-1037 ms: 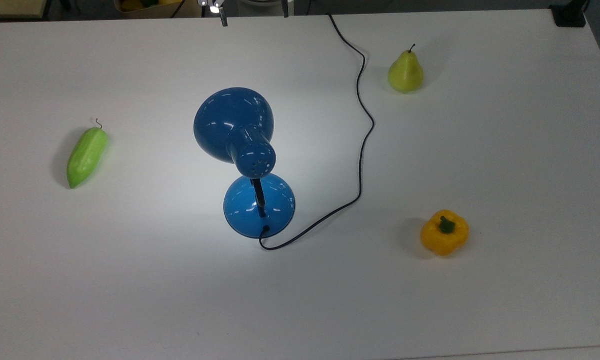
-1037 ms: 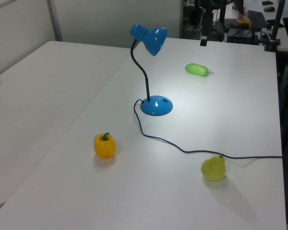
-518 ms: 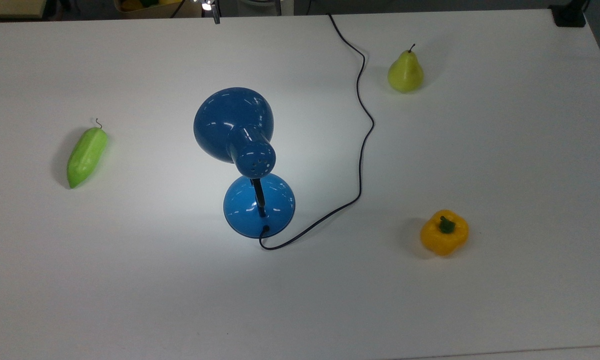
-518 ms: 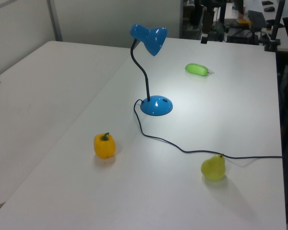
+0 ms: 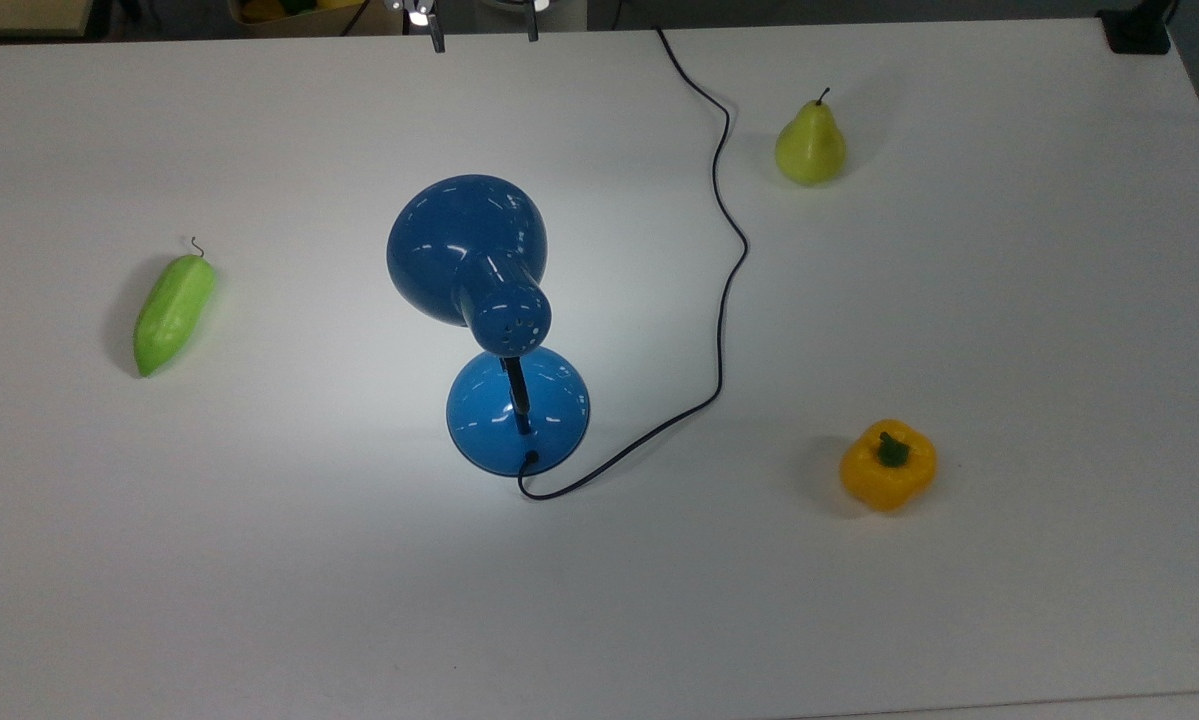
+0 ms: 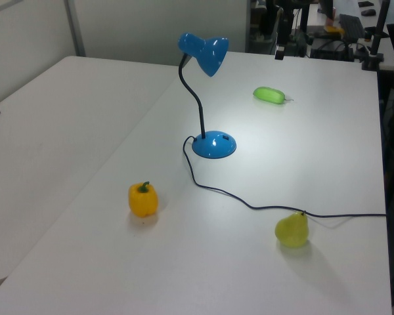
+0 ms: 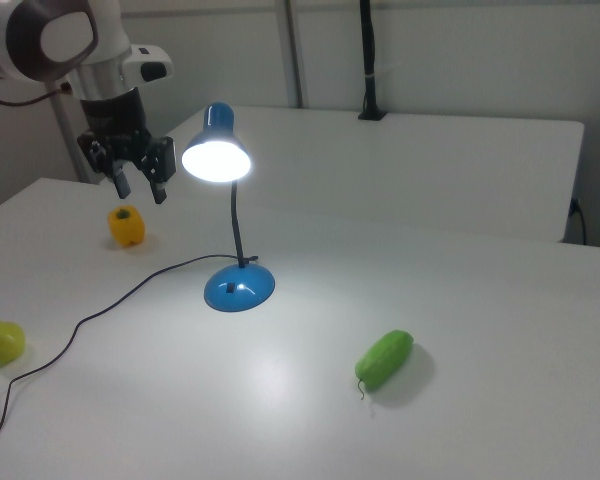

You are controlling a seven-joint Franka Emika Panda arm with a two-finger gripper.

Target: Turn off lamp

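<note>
The blue lamp stands mid-table and is lit: its domed shade leans over the round base, and a bright pool of light falls on the table around it. In the right view the bulb glows white inside the shade, above the base. A thin black cord snakes from the base to the far table edge. My gripper hangs open in the air to the right view's left of the shade, touching nothing. In the top view the gripper sits at the upper edge, well beyond the shade.
On the white table lie a green cucumber-like vegetable at the top view's left, a pear at the upper right, and a yellow bell pepper at the lower right. The cord runs between lamp and pear.
At the top view's upper edge the two fingers have shifted slightly and stand closer together than a second ago. The lamp stays lit and unmoved.
</note>
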